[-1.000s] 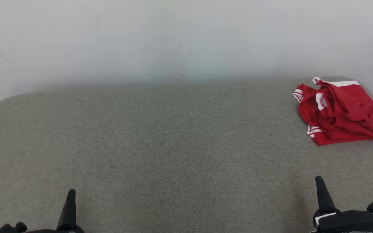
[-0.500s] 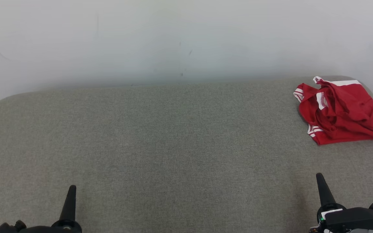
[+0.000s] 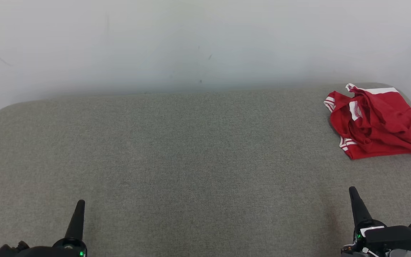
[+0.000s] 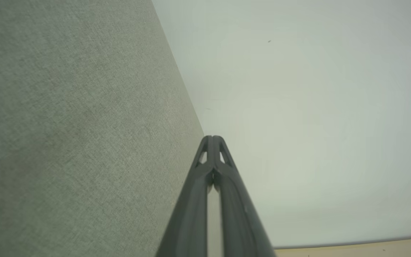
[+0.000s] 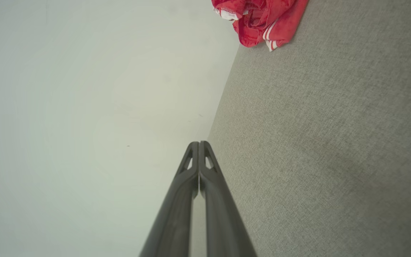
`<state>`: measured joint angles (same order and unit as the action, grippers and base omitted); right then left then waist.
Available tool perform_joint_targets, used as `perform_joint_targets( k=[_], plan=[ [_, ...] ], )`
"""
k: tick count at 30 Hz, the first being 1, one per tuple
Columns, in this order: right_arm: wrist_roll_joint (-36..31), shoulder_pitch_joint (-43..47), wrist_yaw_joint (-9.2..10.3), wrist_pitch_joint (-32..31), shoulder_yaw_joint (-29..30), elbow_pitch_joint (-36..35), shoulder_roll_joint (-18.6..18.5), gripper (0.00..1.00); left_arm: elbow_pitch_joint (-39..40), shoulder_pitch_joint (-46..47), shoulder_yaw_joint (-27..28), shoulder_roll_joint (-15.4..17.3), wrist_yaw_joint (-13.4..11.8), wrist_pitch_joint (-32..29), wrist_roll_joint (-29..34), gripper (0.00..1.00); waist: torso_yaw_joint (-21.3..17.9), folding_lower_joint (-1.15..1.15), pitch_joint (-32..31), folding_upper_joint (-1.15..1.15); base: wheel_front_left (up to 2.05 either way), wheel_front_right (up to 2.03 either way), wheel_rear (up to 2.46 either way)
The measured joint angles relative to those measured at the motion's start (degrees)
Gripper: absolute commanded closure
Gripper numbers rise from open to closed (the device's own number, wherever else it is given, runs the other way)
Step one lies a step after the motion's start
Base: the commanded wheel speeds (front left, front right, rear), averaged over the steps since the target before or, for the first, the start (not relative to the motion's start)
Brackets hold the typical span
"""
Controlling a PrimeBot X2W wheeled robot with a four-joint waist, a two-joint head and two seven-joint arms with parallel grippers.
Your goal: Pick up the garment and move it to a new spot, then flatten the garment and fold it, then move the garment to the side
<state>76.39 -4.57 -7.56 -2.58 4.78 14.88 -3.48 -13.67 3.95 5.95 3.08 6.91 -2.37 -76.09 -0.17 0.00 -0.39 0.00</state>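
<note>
Garment (image 3: 376, 123) is lying crumpled in the worktop's (image 3: 191, 150) far right corner, close to the right edge. Both pairs of jaws are sitting pressed together, empty, near the front edge. Risk: a reach with jaws unspread would be shoving cloth off that edge.

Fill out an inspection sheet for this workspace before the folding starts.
Surface: grey fabric tabletop, rounded far corners.
Job's things: red garment with white stripes, crumpled in a heap at the far right corner, untouched.
Clutter: nothing seen.
Tools: left tool and right tool both shut and empty, low at the near edge, well apart from the garment.
Cables: short white wire on the right tool's body.
Surroundings: plain pale wall behind the table; strip of grey floor.
</note>
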Motion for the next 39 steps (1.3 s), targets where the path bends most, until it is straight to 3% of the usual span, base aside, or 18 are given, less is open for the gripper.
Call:
perform_joint_targets(
  k=[39],
  plan=[
    [15.99, -1.44, 0.01, -3.98, 1.74, -0.78, 0.53, 1.00, -0.35, 2.00, 0.51, -0.18, 0.53, -4.19, -16.19, 1.00, 0.17, 0.00, 0.57, 0.00, 0.00, 0.00, 0.00]
  ],
)
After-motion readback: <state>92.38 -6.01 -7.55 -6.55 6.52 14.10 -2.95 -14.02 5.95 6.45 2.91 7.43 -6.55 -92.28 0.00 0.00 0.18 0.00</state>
